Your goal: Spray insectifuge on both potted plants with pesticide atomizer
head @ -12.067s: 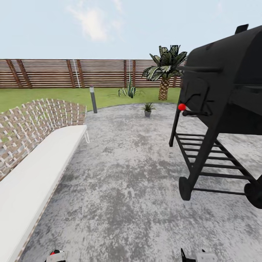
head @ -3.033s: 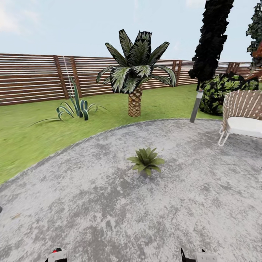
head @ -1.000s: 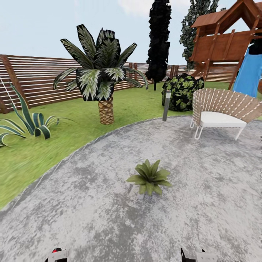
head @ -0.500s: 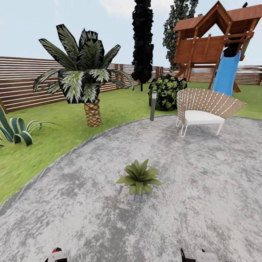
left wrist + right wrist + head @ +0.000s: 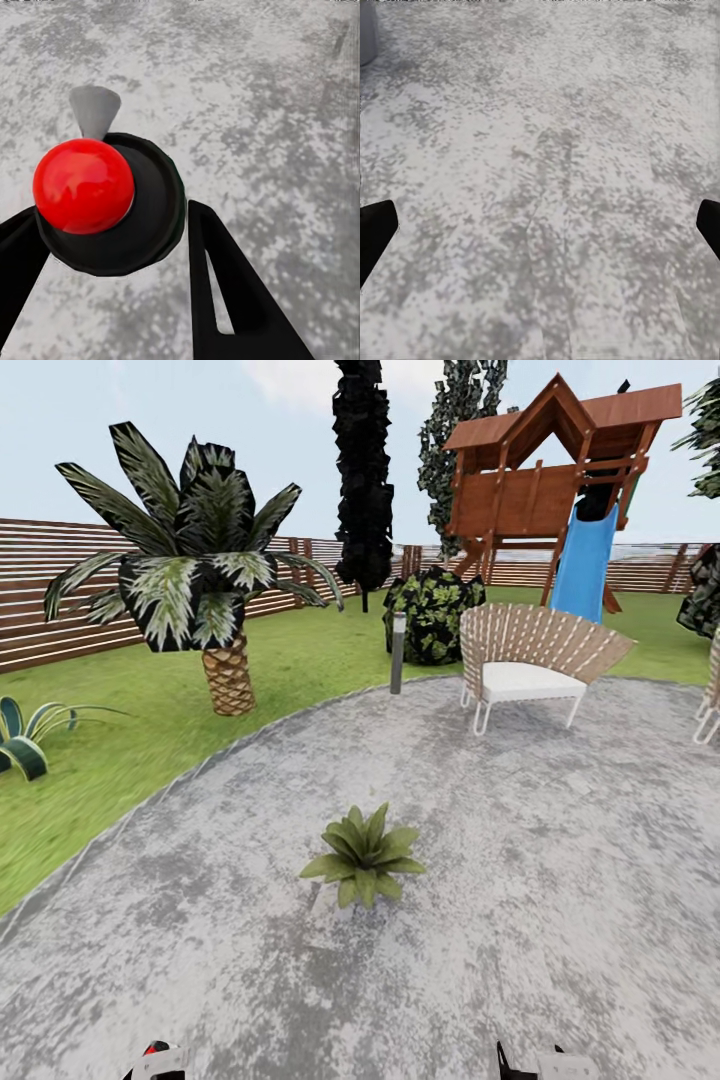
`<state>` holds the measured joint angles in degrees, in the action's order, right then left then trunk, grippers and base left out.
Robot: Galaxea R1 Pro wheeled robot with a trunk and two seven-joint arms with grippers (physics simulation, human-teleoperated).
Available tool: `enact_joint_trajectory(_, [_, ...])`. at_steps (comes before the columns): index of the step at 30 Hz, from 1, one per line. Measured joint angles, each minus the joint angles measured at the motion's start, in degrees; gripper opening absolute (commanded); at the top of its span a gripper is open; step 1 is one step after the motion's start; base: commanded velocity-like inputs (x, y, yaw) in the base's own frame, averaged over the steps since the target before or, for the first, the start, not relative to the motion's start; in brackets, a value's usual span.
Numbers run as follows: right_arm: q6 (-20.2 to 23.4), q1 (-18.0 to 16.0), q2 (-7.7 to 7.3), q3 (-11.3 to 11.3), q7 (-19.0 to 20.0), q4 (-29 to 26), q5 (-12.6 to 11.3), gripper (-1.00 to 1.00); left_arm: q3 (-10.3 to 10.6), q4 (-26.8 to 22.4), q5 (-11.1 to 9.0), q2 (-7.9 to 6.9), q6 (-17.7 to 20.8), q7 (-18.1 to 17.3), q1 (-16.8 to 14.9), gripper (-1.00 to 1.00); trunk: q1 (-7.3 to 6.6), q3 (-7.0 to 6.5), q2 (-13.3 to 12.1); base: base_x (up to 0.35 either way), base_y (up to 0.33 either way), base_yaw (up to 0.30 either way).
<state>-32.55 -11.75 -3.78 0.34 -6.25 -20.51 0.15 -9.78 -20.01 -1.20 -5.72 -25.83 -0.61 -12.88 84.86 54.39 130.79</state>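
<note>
Risk: the potted plant [image 5: 362, 855] stands on the stone patio [image 5: 560, 880] directly ahead and close. If I drive straight on, the base may strike the pot and tip it.

Risk: if I search away from the patio, I may lose sight of this plant.

Right gripper [image 5: 540, 225]: released, fingers [image 5: 375, 232] spread wide over bare stone, holding nothing.

Left gripper [image 5: 112, 217]: a black disc with a red knob [image 5: 82, 186] sits between its fingers. I cannot tell whether it is clamped, or whether it is the sprayer.
</note>
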Motion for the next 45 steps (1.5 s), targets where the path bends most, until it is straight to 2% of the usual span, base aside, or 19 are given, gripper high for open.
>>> enact_joint_trajectory(22, [0.0, 0.0, 0.02, 0.0, 0.1, 0.0, -0.1, 1.00, -0.1, 0.0, 0.0, 0.00, 0.0, 0.0, 0.0, -1.00, 0.00, 0.00, 0.0, 0.224, 0.198, 0.000])
enact_joint_trajectory(31, [0.0, 0.0, 0.00, 0.0, 0.1, 0.0, 0.0, 1.00, 0.1, -0.7, 0.0, -0.09, 0.1, -0.2, -0.1, -1.00, 0.01, 0.00, 0.0, 0.010, 0.008, 0.000])
enact_joint_trajectory(33, [0.0, 0.0, 0.00, 0.0, 0.2, -0.1, 0.1, 1.00, 0.7, -0.8, 0.5, -0.22, 0.1, -0.9, -0.3, -1.00, 0.01, 0.00, 0.0, 0.000, 0.000, 0.000])
enact_joint_trajectory(36, [0.1, 0.0, -0.15, 0.6, 0.9, -0.4, 1.4, 1.00, 3.2, -0.8, 3.1, -0.59, 0.2, -3.6, -0.6, -1.00, 0.01, 0.00, 0.0, 0.000, 0.000, 0.000])
enact_joint_trajectory(37, [0.0, 0.0, -0.29, 1.3, 1.9, -0.5, 2.8, 1.00, 4.2, -0.9, 4.5, -0.66, 0.2, -5.1, -0.6, -1.00, 0.01, 0.00, 0.0, 0.000, 0.000, 0.000])
enact_joint_trajectory(40, [0.1, 0.0, -0.61, 3.4, 5.2, -1.1, 9.7, 1.00, 5.7, -2.1, 9.3, -0.84, 0.5, -9.0, -0.8, -1.00, 0.01, 0.00, 0.0, 0.000, 0.000, 0.000])
enact_joint_trajectory(41, [0.1, 0.0, -0.64, 3.6, 5.7, -1.3, 11.1, 1.00, 5.8, -2.4, 10.4, -0.86, 0.5, -9.6, -0.8, -1.00, 0.01, 0.00, 0.0, 0.000, 0.000, 0.000])
enact_joint_trajectory(45, [0.9, -0.4, -0.73, 4.3, 9.8, -3.4, 21.5, 1.00, 6.1, -4.5, 19.6, -0.84, 1.0, -15.6, -2.2, -1.00, 0.01, -0.01, 0.0, 0.000, 0.000, 0.000])
